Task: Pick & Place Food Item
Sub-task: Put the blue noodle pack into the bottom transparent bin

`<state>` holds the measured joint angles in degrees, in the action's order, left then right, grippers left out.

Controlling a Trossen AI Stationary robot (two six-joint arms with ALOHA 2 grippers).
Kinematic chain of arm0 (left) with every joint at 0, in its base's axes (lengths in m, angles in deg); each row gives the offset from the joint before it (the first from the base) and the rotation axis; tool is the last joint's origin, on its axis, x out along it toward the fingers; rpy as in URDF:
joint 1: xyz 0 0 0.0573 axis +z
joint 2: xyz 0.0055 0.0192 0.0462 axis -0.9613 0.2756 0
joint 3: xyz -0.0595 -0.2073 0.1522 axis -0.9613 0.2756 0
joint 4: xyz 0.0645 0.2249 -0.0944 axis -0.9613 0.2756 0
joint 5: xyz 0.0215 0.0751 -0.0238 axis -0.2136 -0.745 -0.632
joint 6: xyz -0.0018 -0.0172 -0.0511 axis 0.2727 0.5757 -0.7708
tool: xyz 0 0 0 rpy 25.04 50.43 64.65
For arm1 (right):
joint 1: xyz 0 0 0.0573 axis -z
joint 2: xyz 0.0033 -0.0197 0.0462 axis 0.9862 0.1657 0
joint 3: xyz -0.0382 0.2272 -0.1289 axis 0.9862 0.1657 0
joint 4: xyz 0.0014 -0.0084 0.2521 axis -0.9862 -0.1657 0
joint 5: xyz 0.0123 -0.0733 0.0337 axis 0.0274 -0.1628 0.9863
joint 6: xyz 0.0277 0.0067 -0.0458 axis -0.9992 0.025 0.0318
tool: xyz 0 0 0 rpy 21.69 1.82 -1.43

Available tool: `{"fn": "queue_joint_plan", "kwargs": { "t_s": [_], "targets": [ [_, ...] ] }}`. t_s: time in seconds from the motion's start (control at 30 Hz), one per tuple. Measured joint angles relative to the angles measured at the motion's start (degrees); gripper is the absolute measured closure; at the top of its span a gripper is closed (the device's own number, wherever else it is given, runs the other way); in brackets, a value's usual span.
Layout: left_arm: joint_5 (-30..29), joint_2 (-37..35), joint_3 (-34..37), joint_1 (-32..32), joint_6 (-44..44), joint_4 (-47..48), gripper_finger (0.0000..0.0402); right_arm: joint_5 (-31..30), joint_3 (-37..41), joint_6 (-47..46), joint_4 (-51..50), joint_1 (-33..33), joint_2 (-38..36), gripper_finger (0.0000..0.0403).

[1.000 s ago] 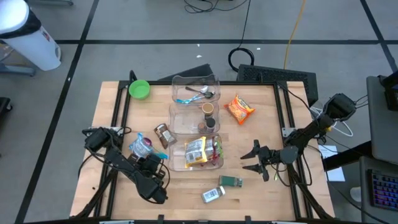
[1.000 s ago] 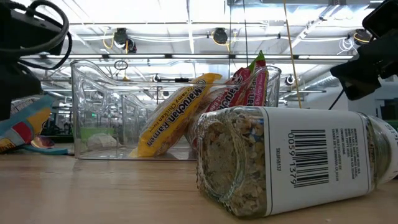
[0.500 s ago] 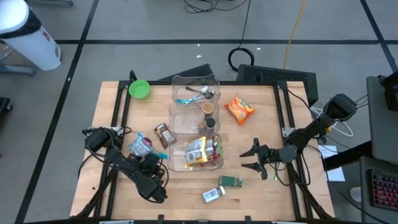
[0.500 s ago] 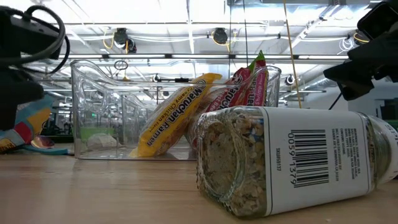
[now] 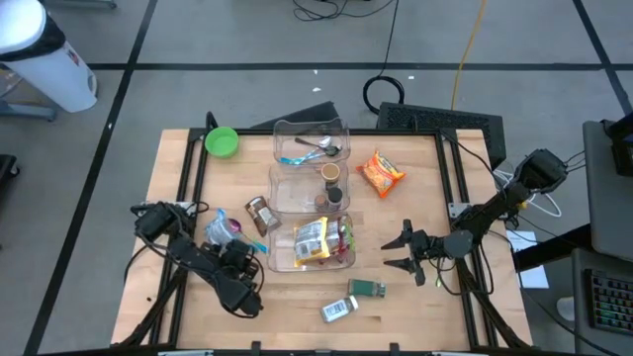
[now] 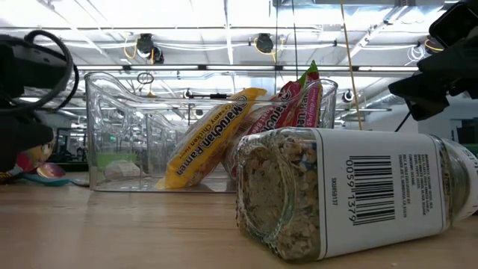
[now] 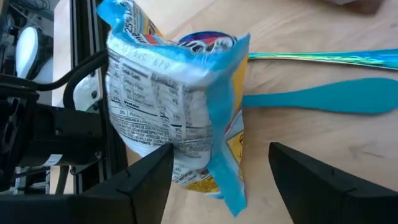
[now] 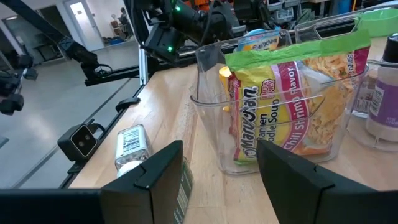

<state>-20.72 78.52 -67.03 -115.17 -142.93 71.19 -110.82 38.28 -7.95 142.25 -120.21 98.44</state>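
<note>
A blue and white snack bag (image 7: 180, 106) lies on the wooden table at the near left (image 5: 222, 231). My left gripper (image 7: 221, 155) slants down at it, open, with the bag's near end between its two fingers; it is also in the high view (image 5: 233, 251). My right gripper (image 5: 392, 255) hovers open and level to the right of the nearest clear bin (image 5: 348, 259), which holds ramen packs (image 8: 280, 106). Nothing is between the right gripper's fingers (image 8: 217, 186). My left gripper has one finger (image 7: 152, 171) right against the bag's near lower edge (image 7: 186, 171), and the other finger stands apart from it. Whether that finger touches the bag I cannot tell. The bag lies on the table.
A teal spoon (image 7: 323, 99) and a shiny straw-like stick (image 7: 323, 57) lie beside the bag. A brown packet (image 5: 259, 213), two more clear bins (image 5: 309, 148), a green bowl (image 5: 222, 141), an orange packet (image 5: 381, 173) and a lying glass jar (image 6: 351, 194) share the table.
My left gripper has sunk toward the snack bag. In the low view it now covers most of the bag, which showed beside it before. The bag has stayed where it lay. My right gripper has kept still.
</note>
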Motion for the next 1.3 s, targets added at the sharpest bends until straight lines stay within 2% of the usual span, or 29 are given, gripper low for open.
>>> {"fn": "queue_joint_plan", "kwargs": {
  "t_s": [0.17,0.53,0.8,1.0,1.3],
  "targets": [
    [1.29,0.00,2.11,1.16,-0.18,-2.23,0.0171,0.00,0.00,0.00,-0.02,0.00,0.00,0.0204],
    [1.92,-0.29,2.41,3.50,0.63,-1.76,0.0309,0.00,-0.01,0.02,-0.04,0.00,0.00,0.0204],
    [2.58,-4.74,-0.14,3.64,0.09,3.62,0.0388,0.00,0.00,0.00,-0.04,0.01,0.00,0.0204],
    [2.83,-11.54,-1.91,3.51,1.66,3.65,0.0383,0.00,-0.01,0.00,-0.04,0.01,-0.01,0.0204],
    [3.58,-21.78,-5.16,3.13,9.25,3.80,0.0393,0.22,0.00,0.02,0.02,0.02,-0.02,0.0204]
  ]
}}
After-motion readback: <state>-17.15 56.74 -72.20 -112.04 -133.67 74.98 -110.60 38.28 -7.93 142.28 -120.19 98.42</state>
